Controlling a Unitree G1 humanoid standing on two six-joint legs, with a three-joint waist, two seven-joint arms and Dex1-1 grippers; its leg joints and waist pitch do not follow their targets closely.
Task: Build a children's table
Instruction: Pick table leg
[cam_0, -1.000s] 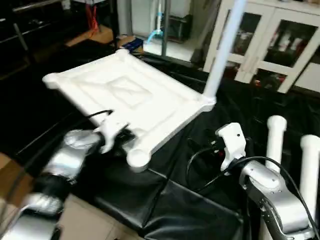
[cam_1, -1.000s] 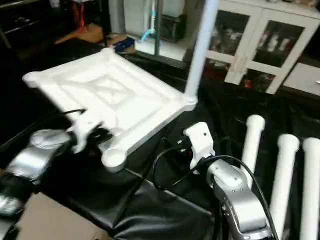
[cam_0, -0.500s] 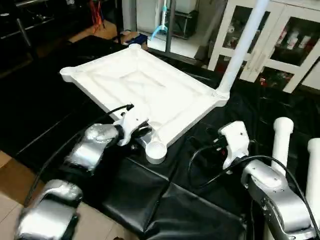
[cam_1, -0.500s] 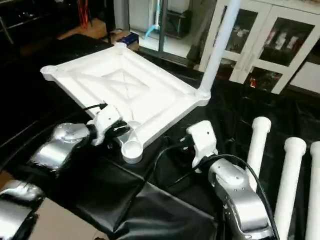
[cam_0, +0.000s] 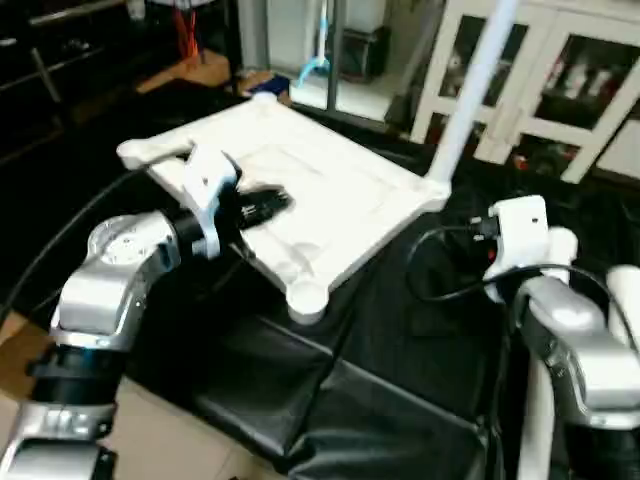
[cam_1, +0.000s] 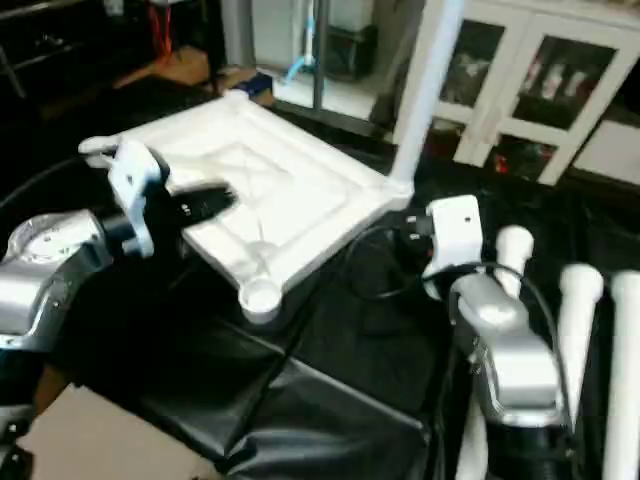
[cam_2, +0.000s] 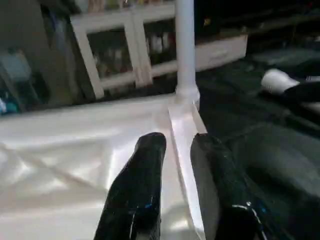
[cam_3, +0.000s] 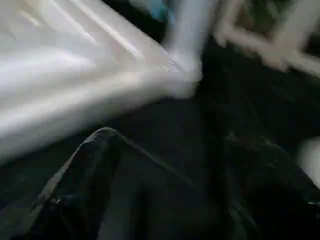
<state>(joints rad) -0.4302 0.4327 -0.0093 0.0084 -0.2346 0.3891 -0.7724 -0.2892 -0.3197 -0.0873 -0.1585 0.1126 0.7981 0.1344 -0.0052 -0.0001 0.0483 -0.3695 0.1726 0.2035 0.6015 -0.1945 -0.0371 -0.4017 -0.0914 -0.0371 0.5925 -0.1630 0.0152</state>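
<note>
The white tabletop (cam_0: 340, 190) lies underside up on the black cover, with empty round sockets at its near corner (cam_0: 305, 297) and left corner. One white leg (cam_0: 470, 95) stands upright in its far right corner socket. My left gripper (cam_2: 181, 142) hovers over the tabletop's near half, pointing toward that leg. Its black fingers (cam_0: 262, 205) stand a narrow gap apart with nothing between them. My right gripper (cam_3: 172, 145) is off the tabletop's right corner, above the black cover, partly open and empty. Three loose legs (cam_1: 578, 330) lie to the right.
A white glass-door cabinet (cam_0: 560, 90) stands behind the standing leg. The black cover (cam_0: 350, 400) drapes over the work surface's front edge, with bare floor (cam_0: 170, 440) below it at the left. Black cables loop from my right wrist (cam_0: 440, 270).
My left gripper has lifted from the tabletop's near edge by the near socket to above the tabletop. My right arm has swung right, its fingers spreading wider. The tabletop has shifted a little to the right.
</note>
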